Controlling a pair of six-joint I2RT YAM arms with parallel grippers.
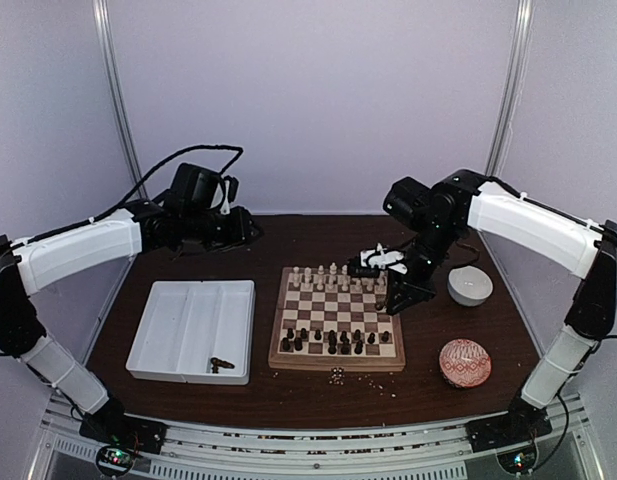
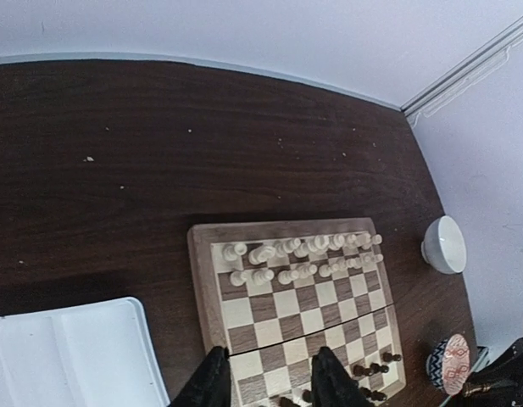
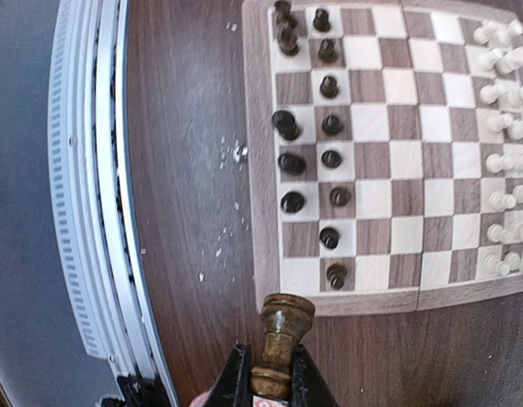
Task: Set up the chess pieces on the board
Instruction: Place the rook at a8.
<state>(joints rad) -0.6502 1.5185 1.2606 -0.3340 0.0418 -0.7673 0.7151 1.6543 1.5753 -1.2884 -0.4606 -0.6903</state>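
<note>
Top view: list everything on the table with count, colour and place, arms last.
board: one, light and dark brown, table centre.
cream pieces: many, cream, board's far two rows.
dark pieces: many, dark brown, board's near rows.
held piece: one, dark brown, in right gripper.
tray: one, white, left of board.
tray pieces: few, dark, tray's near right corner.
white bowl: one, white, right of board.
patterned bowl: one, red and white, near right.
crumbs: scattered, pale, before board's near edge.
left gripper: one, black, open, far left.
right gripper: one, black, shut on held piece, board's right edge.

Soft, even light, faint shadows; wrist views warp; the board (image 1: 338,318) looks sharp.
</note>
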